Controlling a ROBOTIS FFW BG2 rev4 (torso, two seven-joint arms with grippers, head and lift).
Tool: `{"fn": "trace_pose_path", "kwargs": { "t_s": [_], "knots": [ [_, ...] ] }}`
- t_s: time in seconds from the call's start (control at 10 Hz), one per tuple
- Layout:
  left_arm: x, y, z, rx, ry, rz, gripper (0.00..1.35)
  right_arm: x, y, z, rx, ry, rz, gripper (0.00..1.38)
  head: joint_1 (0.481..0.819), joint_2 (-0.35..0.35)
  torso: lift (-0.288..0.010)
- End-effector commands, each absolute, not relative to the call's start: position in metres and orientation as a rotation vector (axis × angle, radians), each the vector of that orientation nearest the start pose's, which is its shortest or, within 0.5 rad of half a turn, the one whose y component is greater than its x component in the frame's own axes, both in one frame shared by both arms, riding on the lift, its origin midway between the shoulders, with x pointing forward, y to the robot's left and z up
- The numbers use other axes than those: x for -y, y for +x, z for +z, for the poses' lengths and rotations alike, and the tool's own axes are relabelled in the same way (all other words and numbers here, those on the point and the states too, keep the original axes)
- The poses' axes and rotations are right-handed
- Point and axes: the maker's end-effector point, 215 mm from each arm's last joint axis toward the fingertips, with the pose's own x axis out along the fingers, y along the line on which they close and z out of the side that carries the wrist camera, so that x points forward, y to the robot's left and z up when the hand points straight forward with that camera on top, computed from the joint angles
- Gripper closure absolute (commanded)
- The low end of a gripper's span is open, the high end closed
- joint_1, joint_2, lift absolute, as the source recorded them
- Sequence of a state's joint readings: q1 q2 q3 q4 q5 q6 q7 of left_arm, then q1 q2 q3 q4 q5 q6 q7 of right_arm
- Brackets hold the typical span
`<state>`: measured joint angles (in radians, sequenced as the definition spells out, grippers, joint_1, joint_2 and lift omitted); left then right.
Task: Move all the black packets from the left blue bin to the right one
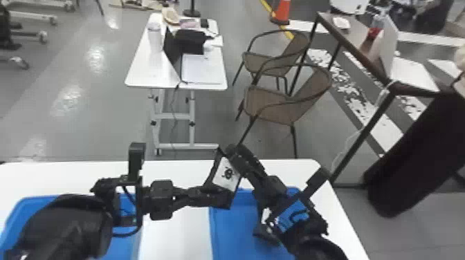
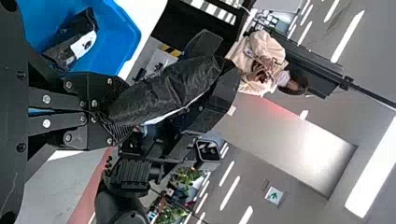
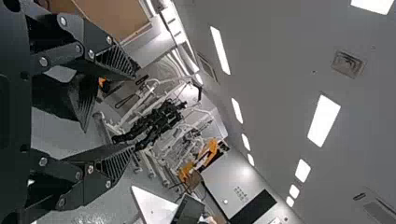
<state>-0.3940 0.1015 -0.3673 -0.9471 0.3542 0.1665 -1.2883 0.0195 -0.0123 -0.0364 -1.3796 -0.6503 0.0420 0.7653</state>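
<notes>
A black packet with a white label is held up by the left claw, whose fingers are pinched together on one end of it. The packet is tilted and raised over the far edge of the right blue bin, between the two arms. The right claw is about half open, and in the head view its tip is placed just beside the upper part of the packet; whether the two touch cannot be told. A dark form is seen between its fingers but cannot be identified.

The left blue bin is largely covered by the left arm, so its contents cannot be counted. A second packet is seen lying in a blue bin in the left wrist view; it is probably in the right one, though this cannot be confirmed. Both bins are set on a white desk.

The step in hand is judged to be a handover or a release into the right bin. If the left grip were loosened too soon, the packet could be dropped on the far rim or on the desk behind it, because it is held so near that edge. The soft wrapping could be folded or slipped past if the right claw were closed off-centre. With the tips so close, the claws could also be knocked together, and the packet jarred loose.
</notes>
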Motion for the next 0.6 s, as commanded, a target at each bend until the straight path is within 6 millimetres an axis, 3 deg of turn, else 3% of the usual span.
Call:
{"fn": "trace_pose_path", "kwargs": {
  "t_s": [0.0, 0.5],
  "knots": [
    [0.037, 0.468, -0.409, -0.354, -0.355, -1.490, 1.21, 0.114, 0.529, -0.367, 0.014, 0.713, 0.676, 0.84, 0.695, -0.184, 0.000],
    [0.023, 0.482, -0.406, -0.329, -0.361, -1.438, 1.21, 0.114, 0.523, -0.368, 0.019, 0.750, 0.696, 1.28, 0.695, -0.158, 0.000]
  ]
}}
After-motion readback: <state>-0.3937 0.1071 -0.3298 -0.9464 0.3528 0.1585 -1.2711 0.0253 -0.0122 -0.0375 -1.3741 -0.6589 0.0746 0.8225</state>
